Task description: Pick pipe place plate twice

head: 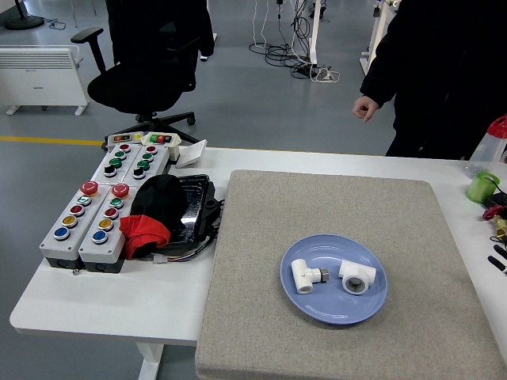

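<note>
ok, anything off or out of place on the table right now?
Nothing stands out. Both white pipe fittings lie inside the blue plate on the grey mat, apart from each other. The button boxes at the left sit in a row beside a black-and-red cloth heap. Only the fingertips of the right robot hand are in view.

White pipes, blue plate

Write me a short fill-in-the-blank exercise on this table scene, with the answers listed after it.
1. The blue plate holds ____ white pipe fittings.
2. The plate rests on a grey ____.
3. The button boxes lie to the plate's ____.
4. The person's hand is ____ the table's far edge.

Answers: two; mat; left; beyond
</note>
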You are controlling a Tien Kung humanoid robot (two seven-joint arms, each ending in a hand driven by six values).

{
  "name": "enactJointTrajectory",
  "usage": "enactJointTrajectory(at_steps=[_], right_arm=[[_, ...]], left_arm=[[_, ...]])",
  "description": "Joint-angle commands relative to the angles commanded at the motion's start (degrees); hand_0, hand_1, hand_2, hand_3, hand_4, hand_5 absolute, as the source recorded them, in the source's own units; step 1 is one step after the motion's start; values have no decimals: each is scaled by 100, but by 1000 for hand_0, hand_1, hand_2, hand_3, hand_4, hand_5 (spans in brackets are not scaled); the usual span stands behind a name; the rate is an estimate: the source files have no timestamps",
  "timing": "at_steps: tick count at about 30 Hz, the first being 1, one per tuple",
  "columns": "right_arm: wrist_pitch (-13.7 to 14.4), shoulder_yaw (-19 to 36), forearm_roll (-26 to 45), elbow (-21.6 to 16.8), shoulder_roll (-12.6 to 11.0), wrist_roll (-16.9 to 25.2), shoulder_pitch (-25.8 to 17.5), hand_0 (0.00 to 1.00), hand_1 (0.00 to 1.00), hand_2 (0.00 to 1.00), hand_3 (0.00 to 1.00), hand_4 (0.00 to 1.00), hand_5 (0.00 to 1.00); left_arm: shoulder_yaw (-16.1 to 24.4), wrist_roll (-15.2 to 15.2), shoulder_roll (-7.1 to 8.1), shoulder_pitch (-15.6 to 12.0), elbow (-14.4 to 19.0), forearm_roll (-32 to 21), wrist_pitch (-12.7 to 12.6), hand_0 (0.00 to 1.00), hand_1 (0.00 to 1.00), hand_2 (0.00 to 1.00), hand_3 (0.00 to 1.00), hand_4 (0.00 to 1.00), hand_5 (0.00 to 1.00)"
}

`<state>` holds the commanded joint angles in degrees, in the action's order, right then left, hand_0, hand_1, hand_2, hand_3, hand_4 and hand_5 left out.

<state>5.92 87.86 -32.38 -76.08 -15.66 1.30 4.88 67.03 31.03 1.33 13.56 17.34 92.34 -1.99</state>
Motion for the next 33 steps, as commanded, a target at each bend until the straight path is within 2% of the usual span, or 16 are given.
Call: enactJointTrajectory(at_steps=[33], right_arm=[[19, -33, -7, 10, -2, -47, -4, 702, 672, 679, 669, 462, 487]], left_arm=[[-24, -15, -12, -3, -3, -31, -4, 655, 624, 635, 571, 410, 998]])
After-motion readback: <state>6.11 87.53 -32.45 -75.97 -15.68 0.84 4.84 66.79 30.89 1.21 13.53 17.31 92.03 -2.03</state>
